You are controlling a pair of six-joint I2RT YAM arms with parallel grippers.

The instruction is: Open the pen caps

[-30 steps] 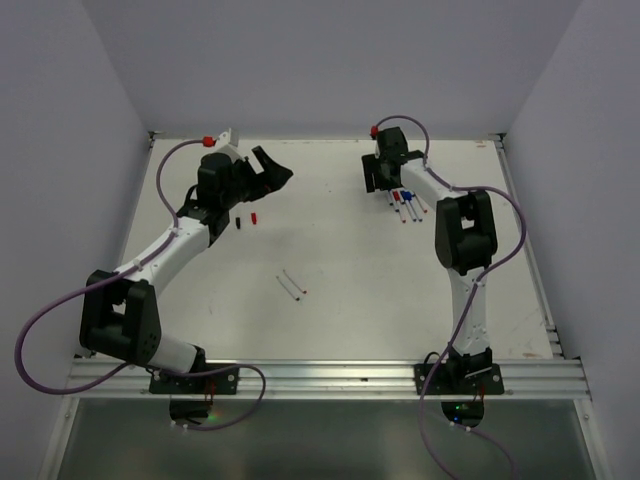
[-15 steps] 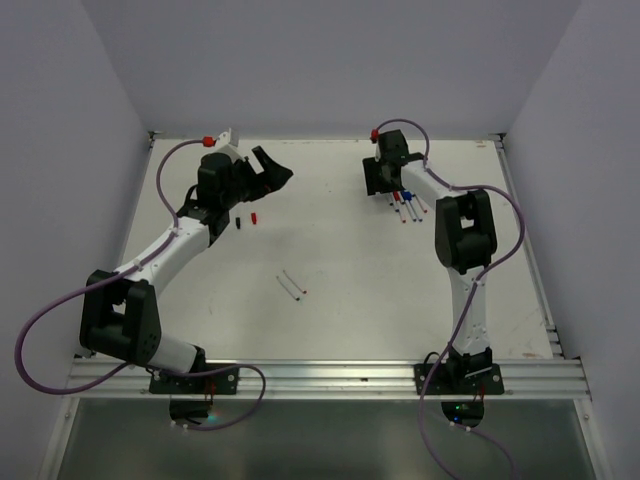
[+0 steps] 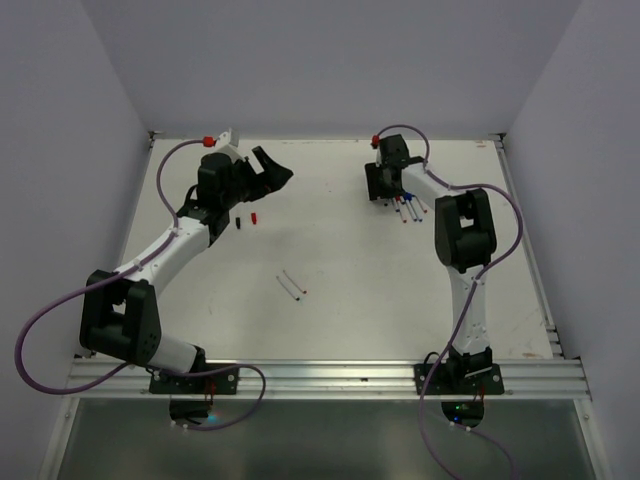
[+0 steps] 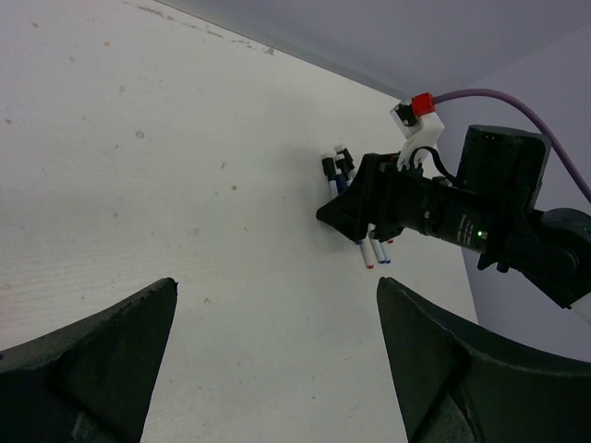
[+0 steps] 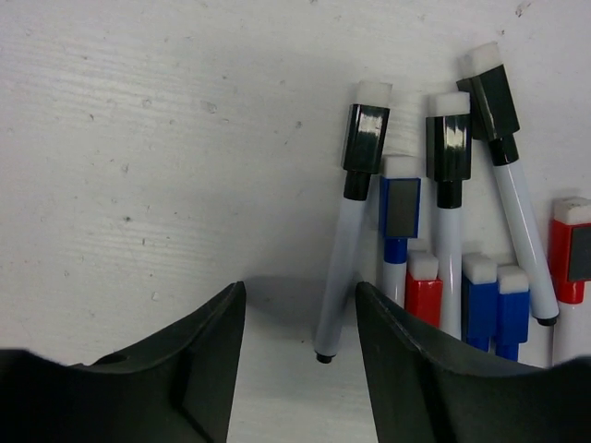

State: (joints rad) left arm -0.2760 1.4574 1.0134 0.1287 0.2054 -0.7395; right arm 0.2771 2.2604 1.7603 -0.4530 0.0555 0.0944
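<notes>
Several pens lie side by side with black, blue and red pen caps on. My right gripper (image 5: 300,295) is open and low over them. The leftmost pen (image 5: 340,263), with its black cap (image 5: 364,138), has its tail end between the fingers, touching neither. Beside it lie a blue-capped pen (image 5: 402,208) and another black-capped pen (image 5: 449,148). From above, the right gripper (image 3: 381,186) covers part of the pen group (image 3: 408,208). My left gripper (image 3: 272,166) is open and empty, raised at the far left. In the left wrist view the left gripper (image 4: 275,295) faces the pens (image 4: 373,253).
A loose black cap (image 3: 240,222) and a loose red cap (image 3: 254,217) lie under the left arm. Two uncapped pens (image 3: 293,286) lie mid-table. The back wall stands just beyond both grippers, and a raised table edge (image 3: 520,200) runs along the right.
The right gripper has come down slightly, further over the pen group, and its jaws have narrowed around the leftmost pen's tail. The left arm has not moved.
</notes>
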